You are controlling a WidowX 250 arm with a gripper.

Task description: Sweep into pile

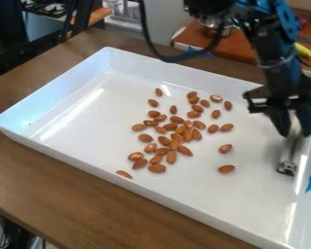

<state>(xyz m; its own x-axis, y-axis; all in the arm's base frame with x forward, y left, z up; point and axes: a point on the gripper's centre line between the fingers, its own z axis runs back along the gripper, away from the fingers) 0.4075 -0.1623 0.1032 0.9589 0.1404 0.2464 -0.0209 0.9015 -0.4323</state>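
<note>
Claw (294, 133) beside scattered almonds (178, 119)

Bright light leaves glare streaks in the tray (99, 131).

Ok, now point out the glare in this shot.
Camera view: a long glare streak across the left of the white tray; a shorter one near its far wall, beyond the almonds; broken bright streaks down its right side, beside the tool in the gripper.
</note>
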